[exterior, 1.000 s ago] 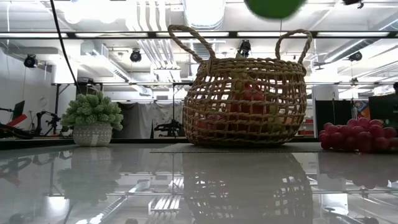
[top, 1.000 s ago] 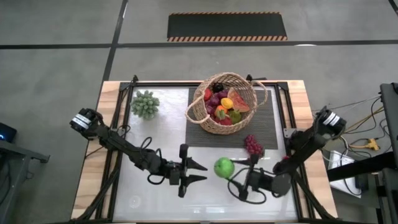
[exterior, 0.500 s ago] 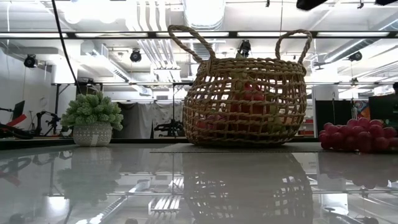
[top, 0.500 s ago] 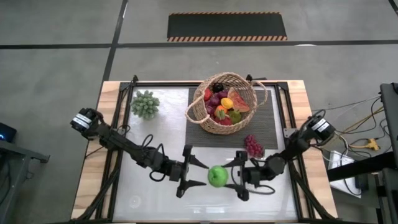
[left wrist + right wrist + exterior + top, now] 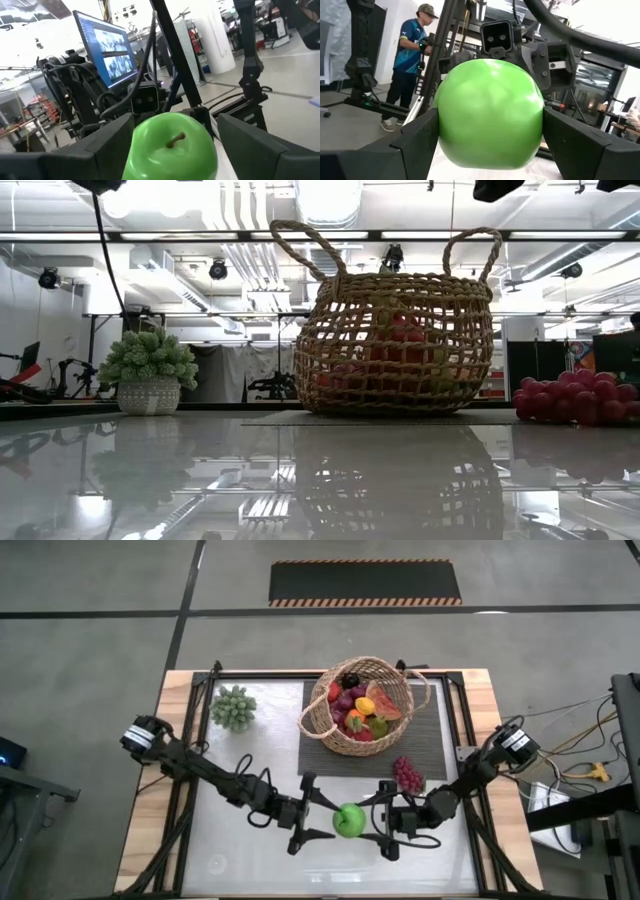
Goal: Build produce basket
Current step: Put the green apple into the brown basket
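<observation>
Right gripper (image 5: 368, 821): clamped on green apple (image 5: 349, 820), held in the air over front-centre of table (image 5: 250, 760); fingers sit on opp. sides of the fruit in right wrist view (image 5: 490, 112), contact firm-looking.

Left gripper (image 5: 318, 812): fingers apart, tips flanking the apple from the other side, stem end facing it in left wrist view (image 5: 170, 147). Touching or just short of it: can't tell. Reads as a hand-over, right to left.

Basket (image 5: 362, 705): on dark mat (image 5: 430, 740), far-centre, upright, well apart from both grippers. Already holds several items: orange, red, purple, yellow pieces visible from above; exact types not all clear.

Red grape bunch (image 5: 407, 774): loose on mat's near edge, just beside right arm, not yet in basket.

Potted plant (image 5: 232, 707): far-left, white pot; not part of job.

Person: seen in room bkgd, right wrist view only, away from table.

Risks (judgement):
- Apple round and smooth; if right lets go before left closes fully, it drops and rolls off the glossy top.
- Both grippers close together, so finger clash is possible if left closes off-centre.
- Off-centre grip by left could squeeze the fruit out sideways.
- Right arm's retreat path passes near grape bunch; could knock it.
</observation>
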`<act>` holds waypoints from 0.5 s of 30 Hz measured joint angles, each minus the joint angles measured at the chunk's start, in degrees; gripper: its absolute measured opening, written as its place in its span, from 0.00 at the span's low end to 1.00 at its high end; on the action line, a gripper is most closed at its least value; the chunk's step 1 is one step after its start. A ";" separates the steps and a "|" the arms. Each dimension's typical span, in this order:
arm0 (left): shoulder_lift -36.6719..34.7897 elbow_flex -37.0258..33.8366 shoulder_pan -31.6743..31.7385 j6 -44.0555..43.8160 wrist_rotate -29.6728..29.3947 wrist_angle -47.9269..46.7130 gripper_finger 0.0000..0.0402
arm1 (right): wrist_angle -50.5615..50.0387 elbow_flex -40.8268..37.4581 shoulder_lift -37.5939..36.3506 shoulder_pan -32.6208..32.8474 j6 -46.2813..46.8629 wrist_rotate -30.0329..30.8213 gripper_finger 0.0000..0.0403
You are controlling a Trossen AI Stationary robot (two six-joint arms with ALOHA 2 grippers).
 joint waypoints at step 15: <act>3.97 1.29 2.93 -3.65 4.71 3.54 0.39 | -0.52 -0.02 0.00 -0.09 1.21 1.41 0.77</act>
